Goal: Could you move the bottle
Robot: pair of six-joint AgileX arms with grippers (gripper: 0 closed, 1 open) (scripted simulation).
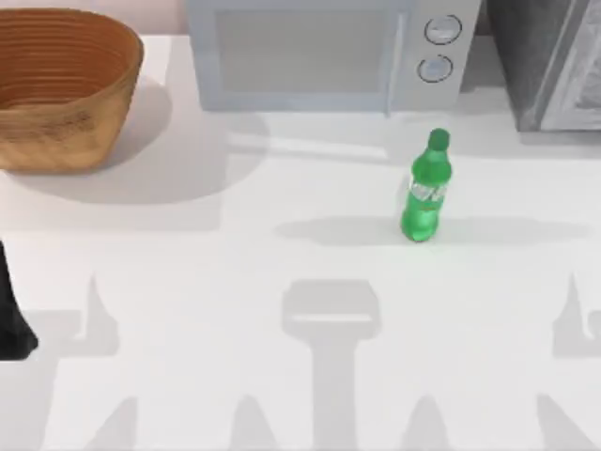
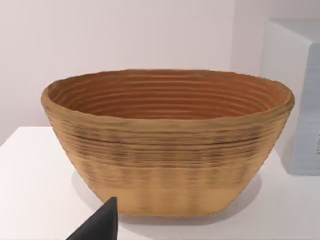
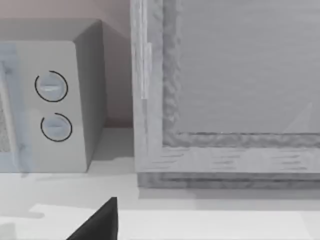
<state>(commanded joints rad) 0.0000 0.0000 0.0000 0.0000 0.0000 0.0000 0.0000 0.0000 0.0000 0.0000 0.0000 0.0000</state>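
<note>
The bottle [image 1: 427,193] is small, bright green, with a green cap and a white-and-green label band. It stands upright on the white table, right of centre, in front of the microwave, and nothing touches it. My left arm [image 1: 11,315] shows as a dark shape at the table's left edge, far from the bottle. A dark part of my left gripper [image 2: 100,225] points at the wicker basket. A dark part of my right gripper [image 3: 100,222] faces the microwave's dials and the grey cabinet.
A large wicker basket [image 1: 66,89] [image 2: 167,145] sits at the back left. A white microwave [image 1: 319,52] [image 3: 50,105] stands at the back centre. A grey cabinet [image 1: 549,61] [image 3: 225,90] fills the back right corner. Bare tabletop spreads in front of the bottle.
</note>
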